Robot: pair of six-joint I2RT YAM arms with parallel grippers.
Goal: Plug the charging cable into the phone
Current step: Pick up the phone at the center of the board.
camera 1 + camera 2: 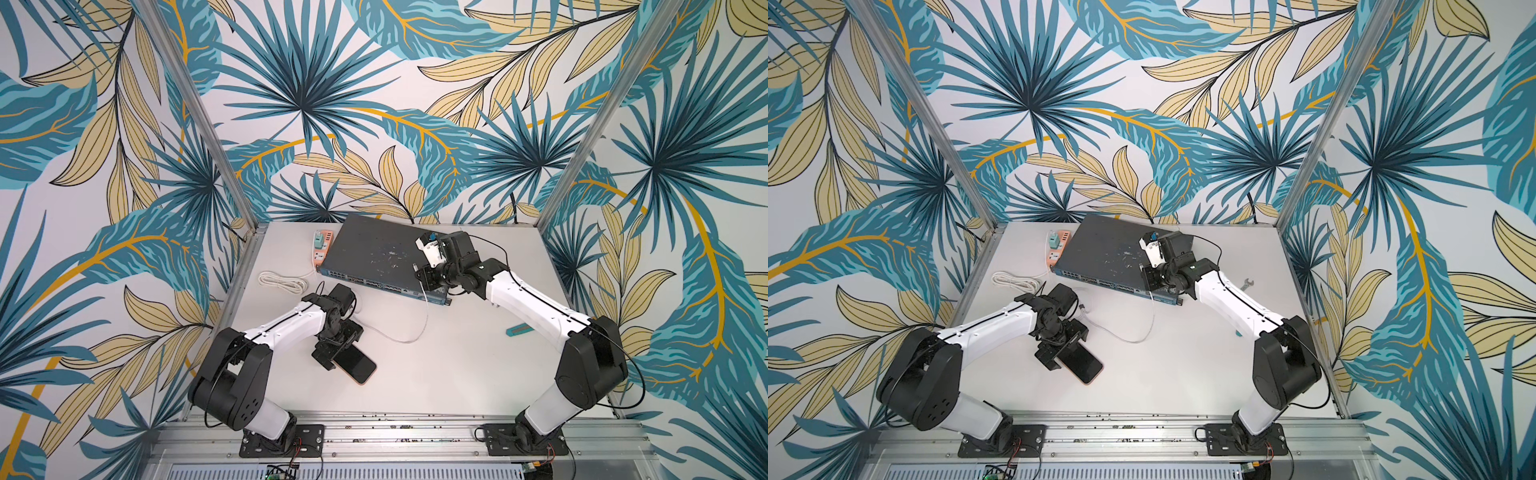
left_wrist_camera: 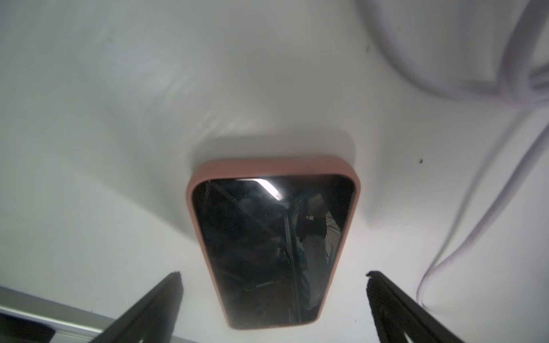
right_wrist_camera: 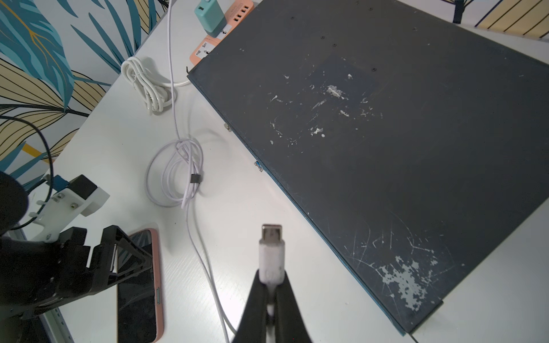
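The phone [image 1: 358, 365] lies flat on the worktop [image 1: 457, 365] between the left gripper's [image 2: 273, 285] wide-open jaws. The right gripper [image 3: 271, 285] pinches the charging cable [image 3: 269, 252] behind its connector, raised near the network switch [image 3: 371, 118]. Advice: clamp the phone first, then align the connector squarely with the port.

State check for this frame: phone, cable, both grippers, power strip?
phone: flat on the table, screen up and dark, unplugged.
charging cable: connector pinched, free in the air; bundle tied, lying on the table.
left gripper: open, straddling the phone.
right gripper: shut on the cable.
power strip: green adapter plugged in.
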